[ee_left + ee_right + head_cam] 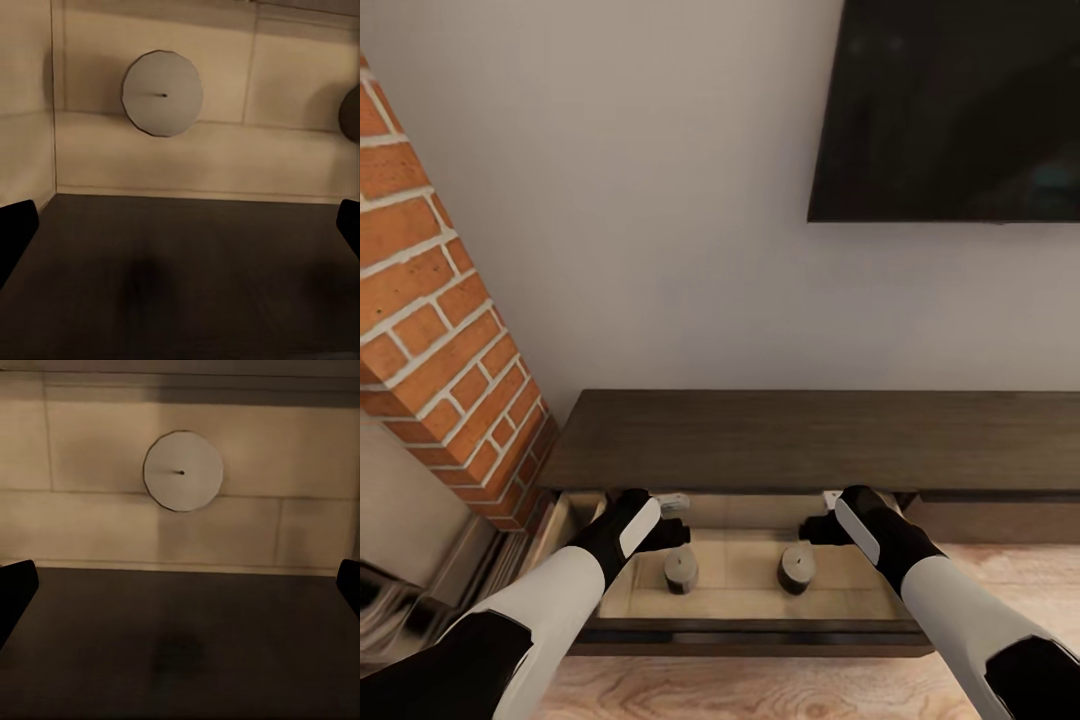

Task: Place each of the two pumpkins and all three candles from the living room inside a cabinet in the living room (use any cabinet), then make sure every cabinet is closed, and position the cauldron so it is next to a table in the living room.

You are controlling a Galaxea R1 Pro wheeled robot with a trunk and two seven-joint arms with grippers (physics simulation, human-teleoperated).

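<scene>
We see the left gripper and right gripper both spread wide and empty over the cabinet's open drawer. Two candles stand apart inside that drawer, one below each gripper.

The television is cut off by the frame's top and right edges.

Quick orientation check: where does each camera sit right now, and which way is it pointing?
Head view: up on the head, facing forward and down at the cabinet, its open drawer, two candles; both forearms show.
Left wrist view: on the left arm, facing down into the drawer at the left candle; dark fingertips at the edges.
Right wrist view: same, over the right candle.
Shared: each wrist's candle appears in the head view.
</scene>
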